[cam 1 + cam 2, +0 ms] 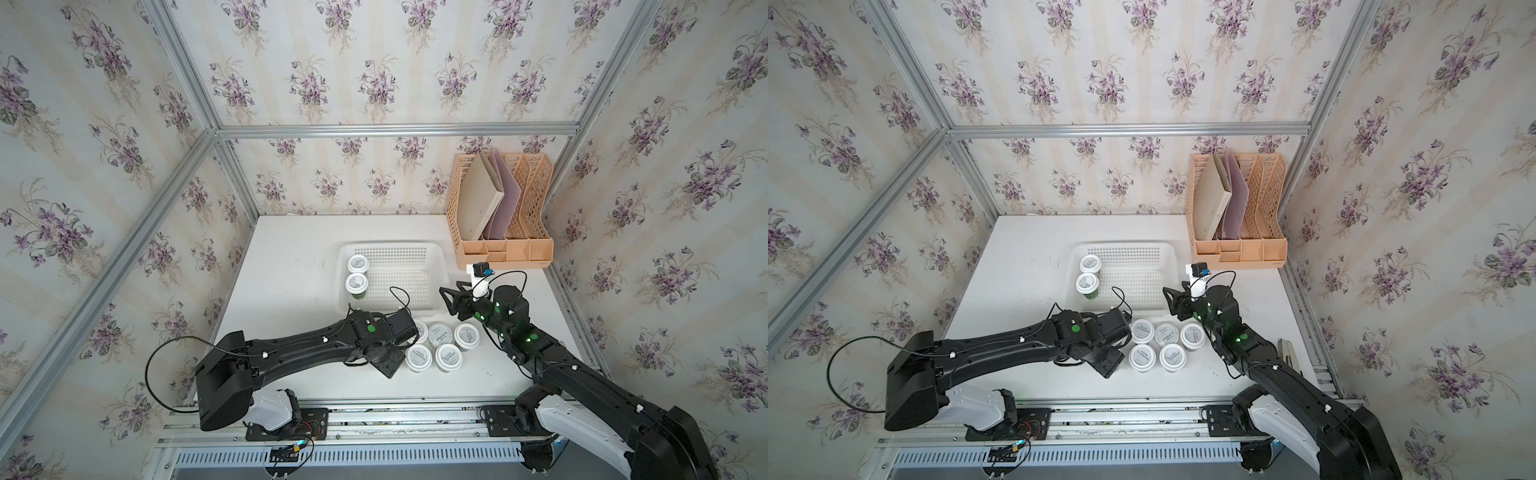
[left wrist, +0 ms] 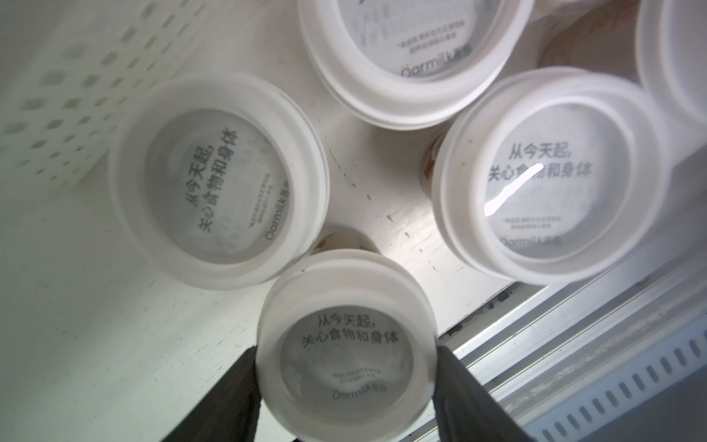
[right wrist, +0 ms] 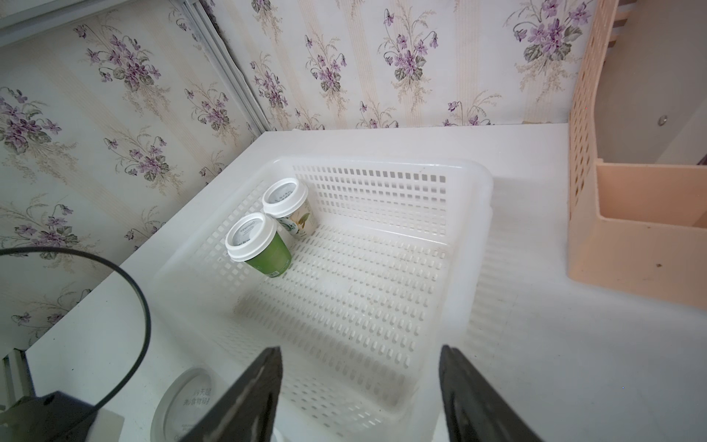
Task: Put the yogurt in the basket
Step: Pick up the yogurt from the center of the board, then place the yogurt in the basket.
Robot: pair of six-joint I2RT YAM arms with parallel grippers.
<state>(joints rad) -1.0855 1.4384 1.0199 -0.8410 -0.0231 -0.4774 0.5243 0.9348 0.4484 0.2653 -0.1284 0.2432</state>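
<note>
Left wrist view: the left fingers (image 2: 225, 405) are, it seems, pinching one yogurt cup (image 2: 346, 344) at its lid. We are favouring a straight lift, since neighbouring cups (image 2: 218, 180) are crowding it on the surface (image 2: 76, 344). The right fingers (image 3: 248, 394) are hanging spread and empty over the basket (image 1: 399, 282) edge; the basket is holding two cups (image 1: 356, 283). In both top views the left wrist (image 1: 386, 328) is hiding the gripped cup; we are not seeing grip depth.
</note>
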